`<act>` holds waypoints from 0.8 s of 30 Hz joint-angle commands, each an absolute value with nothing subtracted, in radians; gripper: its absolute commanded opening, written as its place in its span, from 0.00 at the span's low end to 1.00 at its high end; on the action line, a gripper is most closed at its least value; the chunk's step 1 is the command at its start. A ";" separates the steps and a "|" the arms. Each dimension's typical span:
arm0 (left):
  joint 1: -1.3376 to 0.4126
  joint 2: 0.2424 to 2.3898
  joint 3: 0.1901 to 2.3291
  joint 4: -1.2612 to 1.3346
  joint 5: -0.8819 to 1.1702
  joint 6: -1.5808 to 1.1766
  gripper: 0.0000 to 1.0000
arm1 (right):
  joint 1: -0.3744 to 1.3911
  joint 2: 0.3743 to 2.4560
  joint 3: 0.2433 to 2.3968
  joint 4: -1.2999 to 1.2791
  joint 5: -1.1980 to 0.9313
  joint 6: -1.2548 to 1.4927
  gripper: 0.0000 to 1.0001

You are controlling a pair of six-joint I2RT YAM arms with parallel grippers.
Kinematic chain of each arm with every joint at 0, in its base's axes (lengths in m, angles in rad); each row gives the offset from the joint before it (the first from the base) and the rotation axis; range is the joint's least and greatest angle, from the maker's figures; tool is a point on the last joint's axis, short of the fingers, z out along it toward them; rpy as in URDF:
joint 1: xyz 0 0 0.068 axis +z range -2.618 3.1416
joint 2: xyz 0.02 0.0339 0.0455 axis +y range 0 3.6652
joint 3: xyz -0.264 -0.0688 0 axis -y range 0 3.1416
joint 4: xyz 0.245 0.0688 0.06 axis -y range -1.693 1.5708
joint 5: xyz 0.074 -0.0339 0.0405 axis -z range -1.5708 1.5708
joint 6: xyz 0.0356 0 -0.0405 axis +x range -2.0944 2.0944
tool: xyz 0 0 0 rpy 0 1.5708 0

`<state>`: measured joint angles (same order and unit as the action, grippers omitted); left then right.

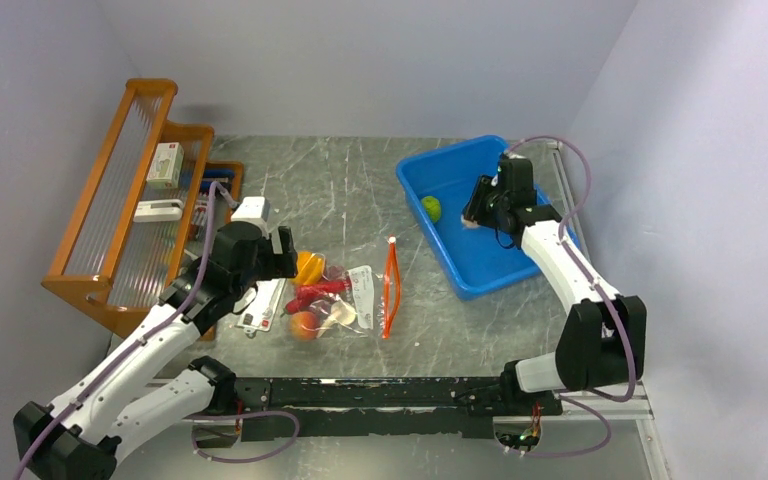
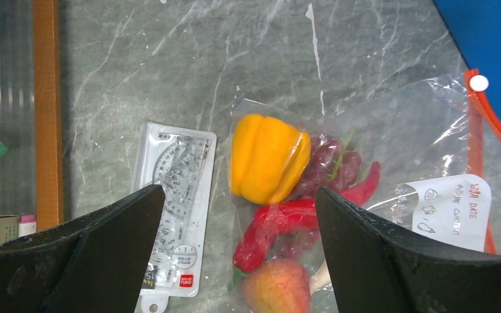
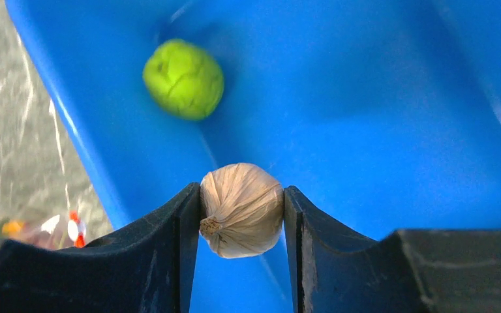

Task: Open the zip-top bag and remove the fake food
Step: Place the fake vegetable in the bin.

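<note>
My right pincer [image 3: 241, 192] is closed on the garlic bulb [image 3: 241, 210], one finger pressed to each side of it, and it hangs over the blue bin [image 3: 398, 98] in the upper right of the top view. The green lime [image 3: 183, 78] lies on the bin floor toward the upper left of my right wrist view, apart from the garlic. My left pincer [image 2: 238, 194] is spread wide and holds nothing, poised above the zip-top bag [image 2: 417, 150]. That bag lies flat on the desk [image 1: 340, 180] at the centre of the top view, its orange-red zip strip [image 1: 390, 290] on the side facing the bin and its white label [image 2: 453, 202] face up. Inside the clear plastic I see the bell pepper [image 2: 267, 156], the purple grapes [image 2: 329, 156] just right of it, the red chillies [image 2: 287, 218] below, and the peach [image 2: 277, 293] at the bottom edge. A flat white ruler packet [image 2: 173, 202] lies just left of the bag, and the wooden rack [image 1: 110, 200] stands at the left of the frame.
</note>
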<state>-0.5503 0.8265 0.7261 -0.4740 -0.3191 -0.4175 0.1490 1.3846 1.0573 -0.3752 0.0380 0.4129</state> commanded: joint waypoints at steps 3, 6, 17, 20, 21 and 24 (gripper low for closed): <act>-0.545 0.862 0.736 -0.444 -0.315 -0.414 0.98 | 0.146 1.379 0.915 -0.416 -0.218 0.432 0.22; -0.545 0.866 0.740 -0.450 -0.328 -0.413 0.98 | 0.146 1.341 0.817 -0.397 -0.258 0.472 0.23; -0.545 0.858 0.733 -0.444 -0.335 -0.414 0.98 | 0.208 1.194 0.660 -0.320 -0.403 0.589 0.23; -0.545 0.864 0.738 -0.452 -0.340 -0.417 0.98 | 0.219 1.179 0.711 -0.343 -0.391 0.555 0.24; -0.545 0.866 0.739 -0.452 -0.341 -0.416 0.98 | 0.219 1.179 0.734 -0.362 -0.354 0.541 0.24; -0.545 0.868 0.738 -0.453 -0.344 -0.415 0.98 | 0.219 1.199 0.810 -0.397 -0.183 0.491 0.23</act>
<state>-0.5503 0.8680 0.7261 -0.4744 -0.3206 -0.4175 0.2134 1.1984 0.7071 -0.3733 -0.3336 0.5476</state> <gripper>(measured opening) 0.983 0.446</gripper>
